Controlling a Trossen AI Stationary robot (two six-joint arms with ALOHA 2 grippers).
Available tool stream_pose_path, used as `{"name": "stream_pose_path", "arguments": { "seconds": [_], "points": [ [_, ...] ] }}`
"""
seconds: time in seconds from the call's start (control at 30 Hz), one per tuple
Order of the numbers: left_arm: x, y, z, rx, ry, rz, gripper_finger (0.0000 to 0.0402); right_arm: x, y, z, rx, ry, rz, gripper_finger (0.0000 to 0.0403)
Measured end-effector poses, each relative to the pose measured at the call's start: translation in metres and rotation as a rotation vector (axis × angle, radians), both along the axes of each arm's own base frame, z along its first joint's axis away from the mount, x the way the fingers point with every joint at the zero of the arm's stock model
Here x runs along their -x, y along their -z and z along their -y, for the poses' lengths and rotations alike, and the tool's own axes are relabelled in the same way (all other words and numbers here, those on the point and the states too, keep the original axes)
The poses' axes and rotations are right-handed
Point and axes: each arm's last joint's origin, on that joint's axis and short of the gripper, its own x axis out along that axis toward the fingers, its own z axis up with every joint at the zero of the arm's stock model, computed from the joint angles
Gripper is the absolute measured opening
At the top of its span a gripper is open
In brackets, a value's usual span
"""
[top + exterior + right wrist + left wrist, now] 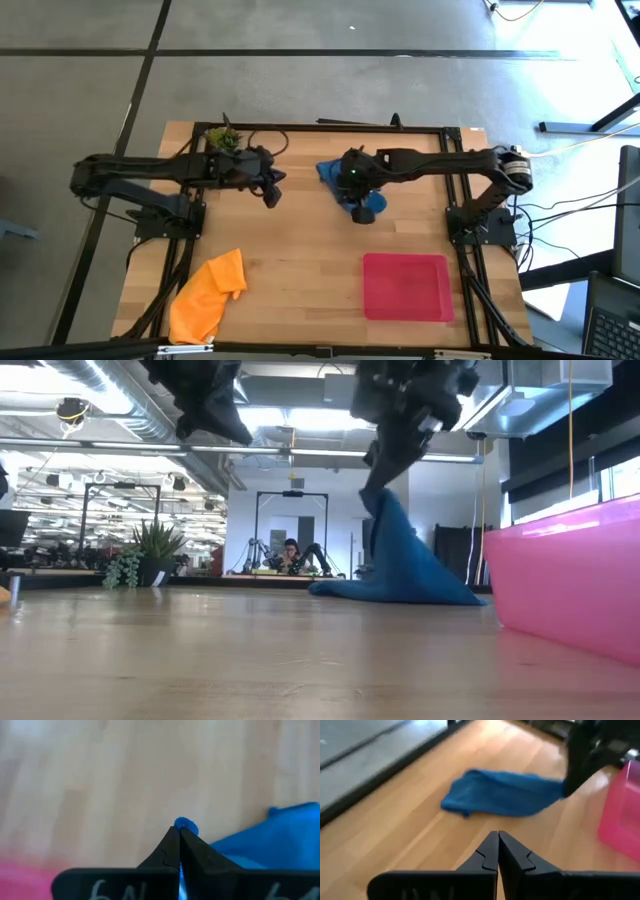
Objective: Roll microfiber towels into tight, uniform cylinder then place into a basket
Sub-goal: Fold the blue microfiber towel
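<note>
Barely begun: right pincer (375, 488) pinches the unrolled blue towel (405, 565) beside the empty basket (406, 287); orange towel (208, 297) lies well apart, left pincer (498, 851) closed, empty.

Grey floor (300, 90), ceiling ducts (110, 405), potted plant (150, 550)

- Daylight fell brightly across the floor beyond the worktop (300, 250)'s far right corner in the high view.
- Ceiling strip lights glared in the low view, leaving both arms silhouetted.
- Both wrist views were soft, with motion blur.
</note>
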Motion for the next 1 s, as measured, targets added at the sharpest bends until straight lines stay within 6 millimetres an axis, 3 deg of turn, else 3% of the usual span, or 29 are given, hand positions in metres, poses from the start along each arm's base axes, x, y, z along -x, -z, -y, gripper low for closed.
{"name": "stream_pose_path", "arguments": {
  "seconds": [0.17,0.37,0.53,0.8,1.0],
  "points": [
    [-0.021,0.013,-0.01,0.034,0.095,-0.009,0.0,0.007,-0.013,-0.004,-0.013,-0.076,0.046,0.0001],
    [-0.044,0.032,-0.032,0.079,0.175,0.004,0.0,0.011,-0.015,-0.004,-0.003,-0.097,0.041,0.0002],
    [-0.05,0.049,-0.047,0.139,0.178,-0.042,0.0,0.011,-0.015,-0.004,0.009,-0.116,0.039,0.0003],
    [-0.051,0.053,-0.055,0.201,0.124,-0.033,0.0001,0.011,-0.015,-0.004,0.022,-0.135,0.044,0.0004],
    [-0.048,0.053,-0.061,0.219,0.083,-0.024,0.0037,0.01,-0.015,-0.004,0.017,-0.124,0.051,0.0005]
  ]
}}
